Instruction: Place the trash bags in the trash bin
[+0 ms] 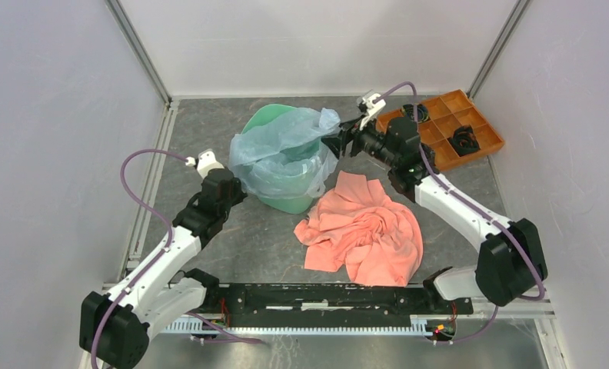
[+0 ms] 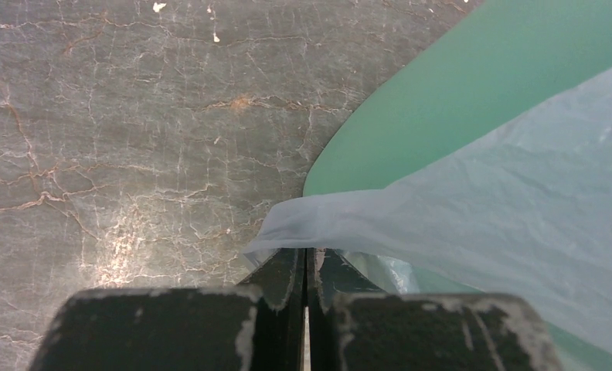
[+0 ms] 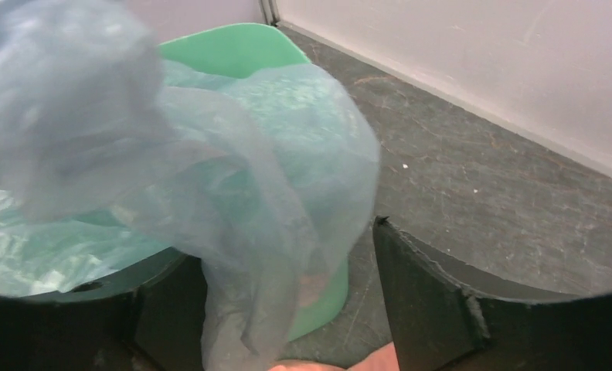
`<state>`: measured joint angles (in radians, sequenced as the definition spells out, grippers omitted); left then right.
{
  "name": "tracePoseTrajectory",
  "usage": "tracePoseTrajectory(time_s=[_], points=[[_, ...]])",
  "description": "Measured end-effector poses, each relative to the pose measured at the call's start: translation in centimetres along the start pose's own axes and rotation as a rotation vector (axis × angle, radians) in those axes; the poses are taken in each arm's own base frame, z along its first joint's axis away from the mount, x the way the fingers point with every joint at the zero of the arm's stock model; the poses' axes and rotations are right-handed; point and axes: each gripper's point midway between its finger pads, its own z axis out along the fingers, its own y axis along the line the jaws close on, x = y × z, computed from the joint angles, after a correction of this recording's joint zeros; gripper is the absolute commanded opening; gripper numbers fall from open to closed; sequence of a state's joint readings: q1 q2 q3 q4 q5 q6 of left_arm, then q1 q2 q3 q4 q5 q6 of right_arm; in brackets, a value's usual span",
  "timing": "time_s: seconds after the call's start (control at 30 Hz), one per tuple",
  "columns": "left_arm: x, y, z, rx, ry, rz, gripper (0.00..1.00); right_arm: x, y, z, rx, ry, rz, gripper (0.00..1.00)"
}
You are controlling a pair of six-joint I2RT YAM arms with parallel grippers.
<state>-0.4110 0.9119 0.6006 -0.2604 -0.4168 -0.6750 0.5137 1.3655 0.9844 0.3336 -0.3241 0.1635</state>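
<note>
A thin, see-through pale blue-grey bag (image 1: pixel 282 150), crinkled and puffed up, is draped over the rim of the mint-green bin (image 1: pixel 264 123) in the upper middle of the overhead view. The left gripper (image 2: pixel 304 259) is clamped on the bag's edge beside the bin. The right gripper (image 3: pixel 287 255) gapes, with film hanging loose between its fingers.

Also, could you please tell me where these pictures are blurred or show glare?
Right wrist: the trash bag near the lens is blurred, the trash bin rim sharper. Left wrist: sharp, mild glare on the table. Top: evenly lit, sharp.
</note>
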Motion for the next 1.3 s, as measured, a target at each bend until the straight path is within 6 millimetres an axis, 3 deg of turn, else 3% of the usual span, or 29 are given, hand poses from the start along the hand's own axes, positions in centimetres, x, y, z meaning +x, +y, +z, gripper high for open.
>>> tracePoseTrajectory(time_s=[0.13, 0.23, 0.43, 0.57, 0.63, 0.77, 0.97, 1.13, 1.3], points=[[-0.1, 0.2, 0.0, -0.005, -0.002, 0.001, 0.02, 0.6, -2.0, -0.1, -0.016, 0.012, 0.051, 0.78], [-0.2, 0.2, 0.0, -0.006, -0.004, 0.004, 0.02, 0.6, -1.7, 0.0, -0.074, 0.008, 0.056, 0.77], [-0.3, 0.3, 0.0, -0.006, -0.008, 0.003, 0.02, 0.3, -2.1, 1.1, -0.125, -0.012, 0.048, 0.65], [-0.1, 0.3, 0.2, -0.011, -0.001, 0.006, 0.02, 0.1, -3.4, 3.5, -0.164, -0.040, 0.047, 0.51], [0.1, 0.4, 0.3, -0.016, 0.005, 0.010, 0.02, 0.2, -3.6, 4.4, -0.195, -0.064, 0.078, 0.49], [0.3, 0.6, 0.6, -0.027, 0.010, 0.011, 0.02, 0.2, -3.9, 5.3, -0.251, -0.125, 0.171, 0.52], [0.5, 0.9, 0.9, -0.042, 0.019, 0.014, 0.02, 0.7, -4.4, 5.7, -0.275, -0.140, 0.346, 0.68], [0.5, 1.0, 1.0, -0.044, 0.019, 0.012, 0.02, 1.8, -5.9, 5.9, -0.306, -0.151, 0.556, 0.72], [0.2, 1.0, 0.8, -0.038, 0.008, 0.005, 0.04, 2.2, -7.1, 6.1, -0.331, -0.142, 0.655, 0.79]])
